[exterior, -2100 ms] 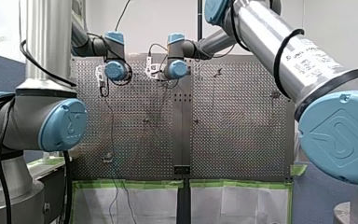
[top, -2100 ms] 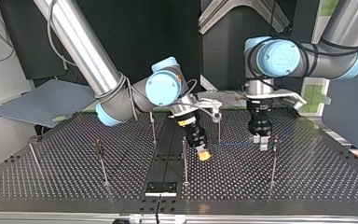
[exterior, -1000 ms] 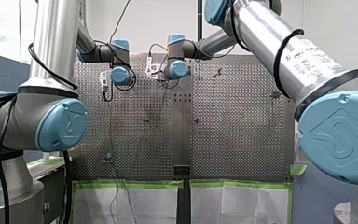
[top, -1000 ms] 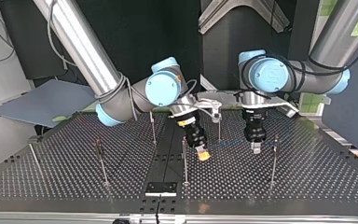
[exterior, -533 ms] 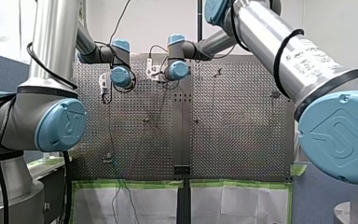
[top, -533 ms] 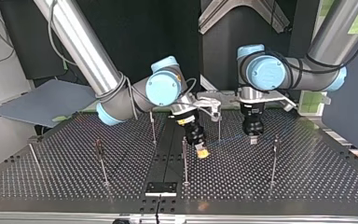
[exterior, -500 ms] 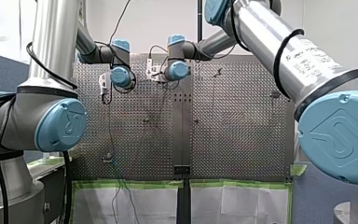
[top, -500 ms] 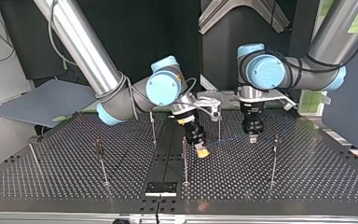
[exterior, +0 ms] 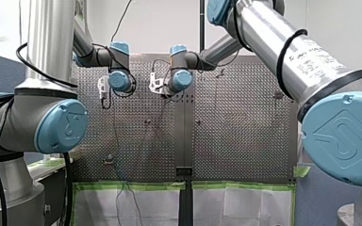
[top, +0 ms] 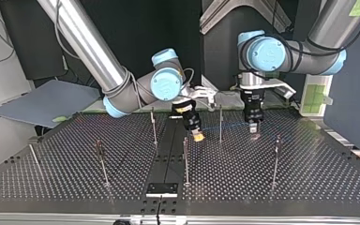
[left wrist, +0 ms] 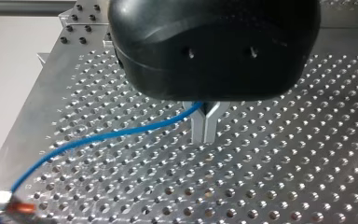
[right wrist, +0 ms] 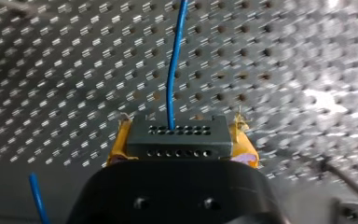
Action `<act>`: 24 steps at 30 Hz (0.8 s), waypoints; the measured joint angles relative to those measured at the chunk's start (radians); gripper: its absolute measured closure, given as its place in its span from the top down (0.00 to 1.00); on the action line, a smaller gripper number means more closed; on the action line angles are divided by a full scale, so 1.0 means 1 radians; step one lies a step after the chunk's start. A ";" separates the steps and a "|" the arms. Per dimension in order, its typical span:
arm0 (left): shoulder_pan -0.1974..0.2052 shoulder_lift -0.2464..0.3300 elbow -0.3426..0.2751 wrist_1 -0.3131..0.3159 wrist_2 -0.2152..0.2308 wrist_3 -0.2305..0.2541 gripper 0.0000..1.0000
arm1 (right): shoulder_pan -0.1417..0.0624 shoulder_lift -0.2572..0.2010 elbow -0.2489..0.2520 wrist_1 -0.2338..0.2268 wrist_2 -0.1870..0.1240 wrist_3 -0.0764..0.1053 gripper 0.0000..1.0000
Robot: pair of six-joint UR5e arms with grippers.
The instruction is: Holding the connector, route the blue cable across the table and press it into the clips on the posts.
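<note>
Perforated steel table (top: 75, 187) fills the top view, thin posts standing in it. The nearest post (top: 185, 161) is low at centre frame, and a second post (top: 220, 123) stands behind it and slightly right. Just left of that one, my right gripper (top: 197, 136) is clamped on the connector (right wrist: 177, 137), a dark block with rows of pin holes squeezed between yellow pads (right wrist: 117, 145). From it the blue cable (left wrist: 98, 138) — thin, glossy, a single strand — runs rightward in the frame to my left gripper (left wrist: 205, 133), whose metal fingers (left wrist: 198, 130) are pinched on it. I judge the cable light and limp, apt to slide through a pinch. The connector is rigid — the sure hold — with the second grip kept close to the clip being loaded. Whether the cable sits in any clip I cannot tell.
</note>
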 joint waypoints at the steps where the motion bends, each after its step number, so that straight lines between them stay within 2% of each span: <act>1: 0.000 -0.002 -0.011 0.010 0.001 -0.003 0.00 | 0.000 0.000 0.008 0.002 0.007 -0.001 0.00; 12: -0.012 -0.083 -0.108 0.083 -0.003 -0.005 0.00 | 0.005 -0.016 0.096 0.004 0.026 -0.004 0.00; 24: -0.021 -0.140 -0.202 0.141 0.040 -0.010 0.00 | 0.016 -0.021 0.184 0.000 0.030 -0.017 0.00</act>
